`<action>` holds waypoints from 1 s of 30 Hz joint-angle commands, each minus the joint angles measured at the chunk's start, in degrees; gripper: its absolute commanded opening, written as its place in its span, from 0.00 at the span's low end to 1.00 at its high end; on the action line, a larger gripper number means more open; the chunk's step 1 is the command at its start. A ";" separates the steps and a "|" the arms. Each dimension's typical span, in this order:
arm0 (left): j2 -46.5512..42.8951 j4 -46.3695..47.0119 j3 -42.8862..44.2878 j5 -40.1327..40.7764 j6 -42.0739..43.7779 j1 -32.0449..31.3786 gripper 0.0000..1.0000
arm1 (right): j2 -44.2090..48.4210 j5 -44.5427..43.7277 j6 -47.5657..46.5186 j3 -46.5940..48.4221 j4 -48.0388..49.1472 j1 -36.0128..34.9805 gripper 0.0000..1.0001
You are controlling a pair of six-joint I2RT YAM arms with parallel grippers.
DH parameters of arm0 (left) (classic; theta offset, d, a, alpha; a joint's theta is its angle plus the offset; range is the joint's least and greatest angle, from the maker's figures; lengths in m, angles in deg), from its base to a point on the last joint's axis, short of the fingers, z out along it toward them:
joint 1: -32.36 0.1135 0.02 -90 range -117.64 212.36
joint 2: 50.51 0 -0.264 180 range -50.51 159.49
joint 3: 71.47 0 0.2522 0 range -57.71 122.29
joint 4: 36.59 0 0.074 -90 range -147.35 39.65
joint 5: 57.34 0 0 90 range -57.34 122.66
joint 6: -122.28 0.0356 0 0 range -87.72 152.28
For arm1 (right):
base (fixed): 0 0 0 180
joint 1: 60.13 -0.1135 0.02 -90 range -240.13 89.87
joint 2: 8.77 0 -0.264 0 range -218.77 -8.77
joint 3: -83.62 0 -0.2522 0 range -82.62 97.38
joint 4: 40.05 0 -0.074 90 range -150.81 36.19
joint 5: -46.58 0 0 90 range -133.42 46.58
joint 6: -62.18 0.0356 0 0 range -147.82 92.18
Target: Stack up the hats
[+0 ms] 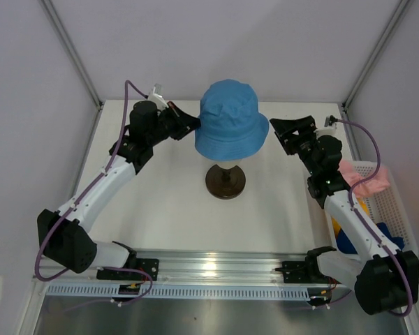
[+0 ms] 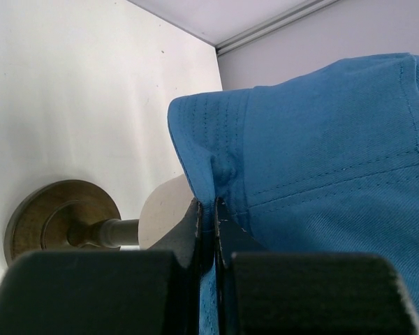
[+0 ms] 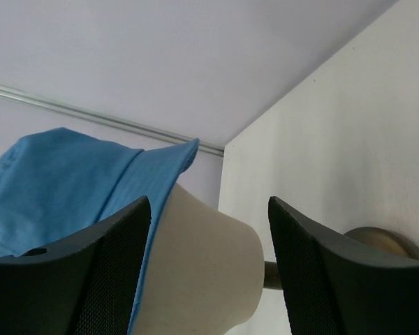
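The left jaws were pressed together on the brim of the light blue hat (image 1: 229, 118), with a strip of its blue fabric pinched between them. Beyond those jaws the hat's crown rose up and away, and below their tips sat the cream head form (image 2: 164, 209) on its stem and dark brown base (image 1: 225, 181). The hat sat over that form in the middle of the tabletop (image 1: 167, 209).

The right jaws stood wide apart and held nothing. The far side of the brim hung just ahead of them, nearer one finger than the other, and the head form showed through the gap. Whether they touched the brim could not be told.

Well behind the right jaws, beside their arm, a white basket (image 1: 397, 202) held the pink hat (image 1: 366, 178), the yellow-orange hat (image 1: 361, 207) and the navy hat (image 1: 385, 234).
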 commanded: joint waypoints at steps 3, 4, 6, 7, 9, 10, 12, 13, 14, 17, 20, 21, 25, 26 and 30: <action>1.45 -0.31 1.94 -2.46 2.61 0.39 0.01 | -4.19 -0.28 3.79 1.41 7.21 -2.91 0.70; 1.80 -0.14 1.85 -2.64 2.52 0.39 0.01 | -4.46 -0.63 4.66 1.58 8.17 -3.35 0.69; 2.07 -0.05 2.20 -3.08 2.43 0.48 0.01 | -4.64 -2.38 5.28 1.76 8.79 -4.76 0.68; 2.24 0.04 2.12 -2.99 2.34 0.48 0.01 | -4.55 -3.18 5.46 1.85 8.89 -5.37 0.68; 2.24 0.39 2.12 -2.99 1.99 0.48 0.01 | -4.37 -6.41 5.38 1.59 9.50 -7.74 0.68; 2.24 0.48 2.20 -2.99 1.99 0.48 0.01 | -4.11 -7.13 5.72 1.24 9.59 -8.27 0.68; 2.33 0.66 2.20 -3.16 2.08 0.57 0.01 | -3.93 -10.21 6.77 0.71 10.72 -9.24 0.68; 2.33 0.57 2.29 -3.17 2.08 0.65 0.01 | -3.76 -10.91 7.48 0.36 10.82 -9.42 0.68; 2.33 0.57 2.38 -3.25 2.16 0.65 0.01 | -3.58 -11.53 9.05 -0.43 10.99 -9.59 0.68; 2.16 0.74 2.47 -3.60 2.17 0.92 0.01 | -2.44 -14.52 11.34 -2.53 12.75 -10.38 0.69; 1.63 0.83 2.38 -3.43 2.25 0.92 0.01 | -1.91 -15.49 13.63 -4.30 15.47 -10.91 0.69; 1.45 0.83 2.29 -3.34 2.25 0.92 0.01 | -1.91 -15.23 15.20 -4.65 15.65 -11.09 0.69; 0.66 1.10 2.12 -3.25 2.17 0.92 0.01 | -2.00 -14.61 18.11 -4.83 15.91 -12.23 0.71; 0.49 1.18 2.03 -3.25 2.17 0.92 0.01 | -2.00 -14.96 18.38 -4.92 16.53 -12.49 0.72; 0.14 1.71 1.15 -5.00 0.85 1.18 0.01 | -2.44 -18.74 20.23 -4.57 19.33 -13.20 0.71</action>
